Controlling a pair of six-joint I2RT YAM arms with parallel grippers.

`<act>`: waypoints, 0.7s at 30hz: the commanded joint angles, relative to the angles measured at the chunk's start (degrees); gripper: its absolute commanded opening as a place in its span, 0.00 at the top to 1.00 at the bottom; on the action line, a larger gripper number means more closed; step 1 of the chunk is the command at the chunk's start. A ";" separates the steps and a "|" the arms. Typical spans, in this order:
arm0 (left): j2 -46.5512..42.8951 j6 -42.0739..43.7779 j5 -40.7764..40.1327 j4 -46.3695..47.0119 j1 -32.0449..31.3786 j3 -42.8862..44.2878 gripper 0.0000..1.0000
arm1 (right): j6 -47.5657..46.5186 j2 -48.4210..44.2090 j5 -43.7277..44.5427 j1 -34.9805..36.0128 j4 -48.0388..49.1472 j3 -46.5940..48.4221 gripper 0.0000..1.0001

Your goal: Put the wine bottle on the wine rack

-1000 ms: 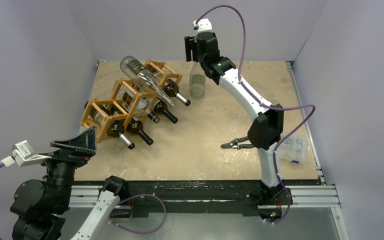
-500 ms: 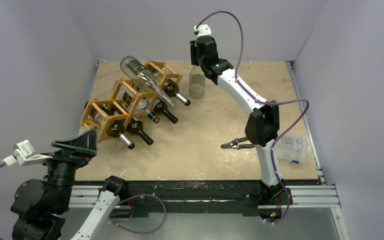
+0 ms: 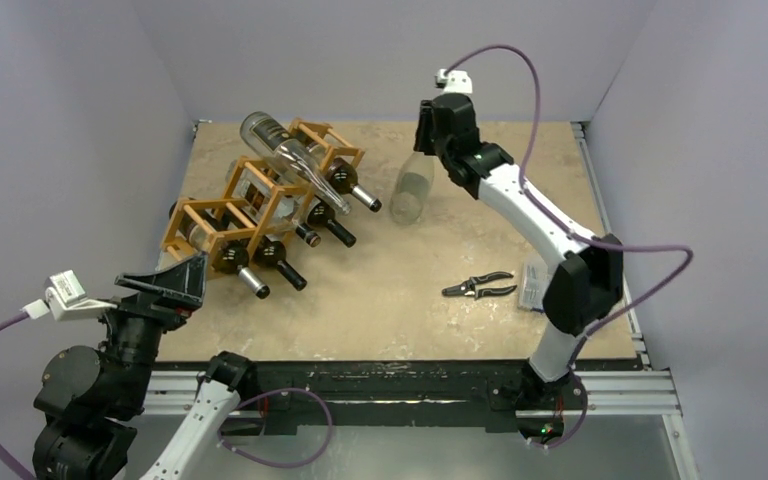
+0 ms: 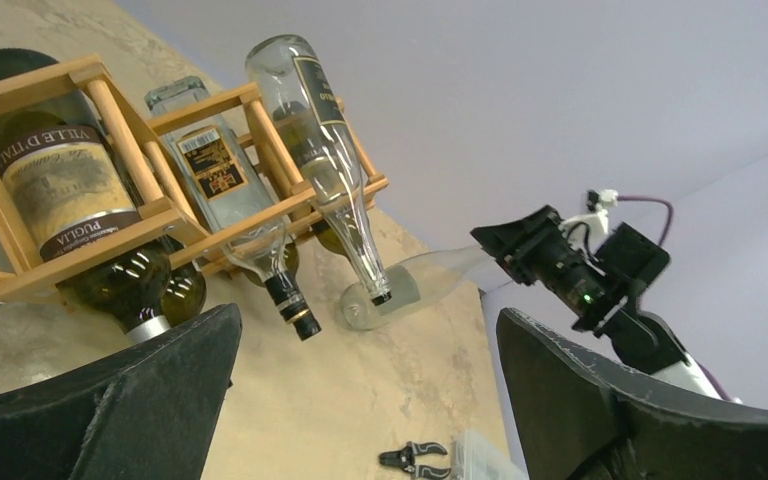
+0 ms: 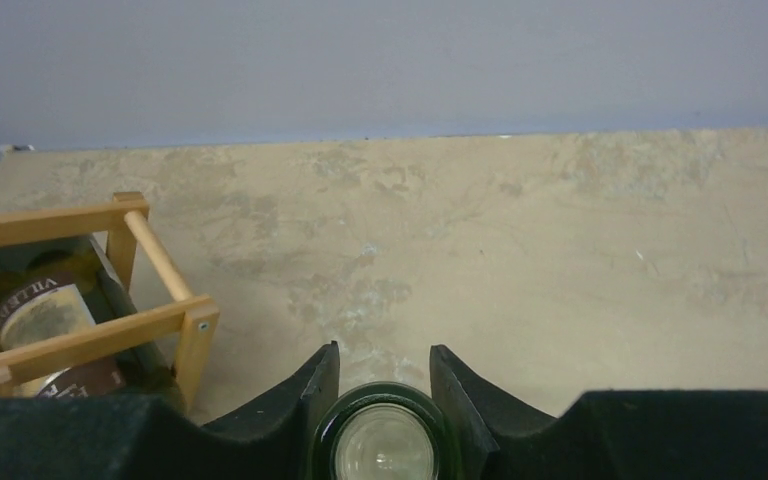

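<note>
A clear empty wine bottle (image 3: 412,185) leans tilted over the back of the table, base down-left and neck up-right. My right gripper (image 3: 432,128) is shut on its neck. In the right wrist view the bottle's mouth (image 5: 384,452) sits between the black fingers (image 5: 315,385) of that gripper (image 5: 385,352). The wooden wine rack (image 3: 192,207) stands at the back left and holds several bottles; one clear bottle (image 3: 295,160) lies slanted across its top. My left gripper (image 3: 165,285) hovers open at the near left corner, far from the wine bottle (image 4: 430,275).
Black pliers (image 3: 478,287) lie on the table's right half beside a clear plastic box (image 3: 532,285). The rack's bottle necks (image 3: 345,232) stick out toward the table's middle. Grey walls close in the back and both sides.
The right gripper closed on the bottle's neck, then swung right, tipping the upright bottle over at a slant. The left arm shifted slightly.
</note>
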 commanded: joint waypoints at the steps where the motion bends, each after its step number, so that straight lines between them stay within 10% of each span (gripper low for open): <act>1: 2.24 -1.55 3.17 2.40 -0.24 -1.18 0.00 | 13.83 -17.23 1.59 -4.04 21.94 -9.13 1.00; 21: 2.70 -5.28 13.74 20.82 -0.25 -10.06 0.00 | 53.24 -37.80 -5.17 -7.37 50.34 -31.33 1.00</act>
